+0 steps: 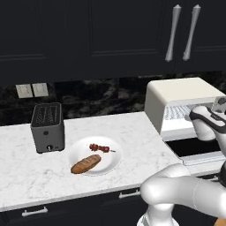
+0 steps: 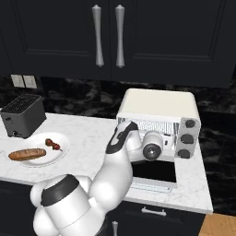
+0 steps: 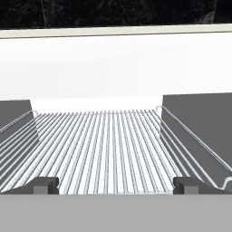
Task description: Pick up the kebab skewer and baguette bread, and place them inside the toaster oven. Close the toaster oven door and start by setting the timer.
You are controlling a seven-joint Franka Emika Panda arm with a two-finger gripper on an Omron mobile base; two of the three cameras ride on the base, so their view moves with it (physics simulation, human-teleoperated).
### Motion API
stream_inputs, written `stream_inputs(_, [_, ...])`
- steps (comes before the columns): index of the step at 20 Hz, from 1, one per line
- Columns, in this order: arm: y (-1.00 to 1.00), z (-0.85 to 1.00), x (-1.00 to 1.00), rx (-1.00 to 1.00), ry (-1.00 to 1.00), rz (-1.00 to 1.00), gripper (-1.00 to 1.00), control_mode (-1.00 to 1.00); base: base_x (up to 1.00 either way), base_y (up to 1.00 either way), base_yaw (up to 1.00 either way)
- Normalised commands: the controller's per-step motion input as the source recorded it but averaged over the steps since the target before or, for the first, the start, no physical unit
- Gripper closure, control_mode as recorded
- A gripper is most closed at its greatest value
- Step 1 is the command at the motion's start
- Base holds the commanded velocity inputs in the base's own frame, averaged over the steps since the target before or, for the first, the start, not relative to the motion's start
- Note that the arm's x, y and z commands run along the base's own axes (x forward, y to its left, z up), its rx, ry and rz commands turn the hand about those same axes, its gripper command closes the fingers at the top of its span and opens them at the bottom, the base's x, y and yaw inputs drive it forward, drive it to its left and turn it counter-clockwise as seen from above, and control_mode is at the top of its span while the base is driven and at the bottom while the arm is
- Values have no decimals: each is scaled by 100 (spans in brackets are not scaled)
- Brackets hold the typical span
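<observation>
Dark fingertips of the gripper stand spread wide apart, grasping nothing, just above the wire rack inside the toaster oven. Its toaster oven door lies folded down at the counter's front edge. Toward the counter's left, the kebab skewer and baguette bread rest apart on a white plate beside a grey toaster.

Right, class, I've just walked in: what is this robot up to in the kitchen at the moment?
The arm has its gripper at the mouth of the toaster oven, fingers apart and holding nothing, looking in over the wire rack. The toaster oven door is folded down, open. The kebab skewer and baguette bread lie on the white plate beside the dark toaster, so nothing has been loaded yet.
</observation>
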Motion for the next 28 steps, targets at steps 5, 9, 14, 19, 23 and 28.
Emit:
stream_inputs(5, [0,-1,22,0,-5,0,-100,-100,0,0,0])
stream_inputs(9, [0,-7,34,0,-2,4,-100,-100,0,0,0])
stream_inputs(14, [0,-15,8,0,0,3,-100,-100,0,0,0])
stream_inputs(19, [-1,-2,2,0,0,0,-100,-100,0,0,0])
stream_inputs(23, [0,-4,2,0,0,0,-100,-100,0,0,0])
stream_inputs(28, [0,-5,2,0,4,0,-100,-100,0,0,0])
